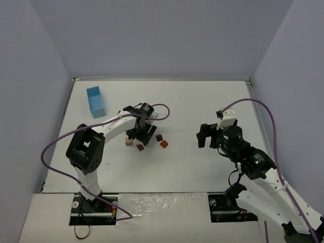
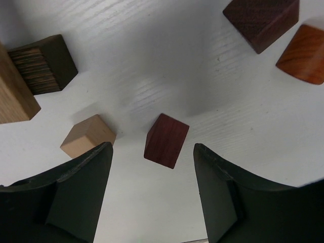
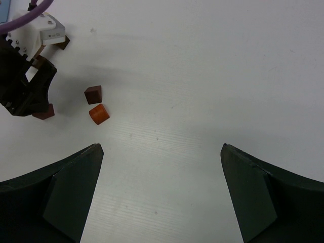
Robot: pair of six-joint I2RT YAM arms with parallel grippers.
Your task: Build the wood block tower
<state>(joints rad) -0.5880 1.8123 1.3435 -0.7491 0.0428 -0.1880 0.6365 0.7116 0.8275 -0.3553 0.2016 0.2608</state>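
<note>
The wood blocks lie scattered on the white table. My left gripper [image 1: 141,132] hangs open over them. In the left wrist view a dark red block [image 2: 166,140] lies just ahead of the gap between the fingers, untouched. A tan cube [image 2: 88,135] sits by the left finger. A dark striped block [image 2: 43,63] and a light tan bar [image 2: 12,91] lie at the left. A brown block [image 2: 261,20] and a reddish-orange one [image 2: 304,53] lie at the top right. My right gripper [image 1: 205,135] is open and empty, well right of the blocks. No tower is built yet.
A light blue box [image 1: 95,101] stands at the back left of the table [image 1: 202,101]. The right wrist view shows the brown block [image 3: 93,94], the orange block [image 3: 99,113] and the left gripper [image 3: 25,91] at its far left. Grey walls surround the table.
</note>
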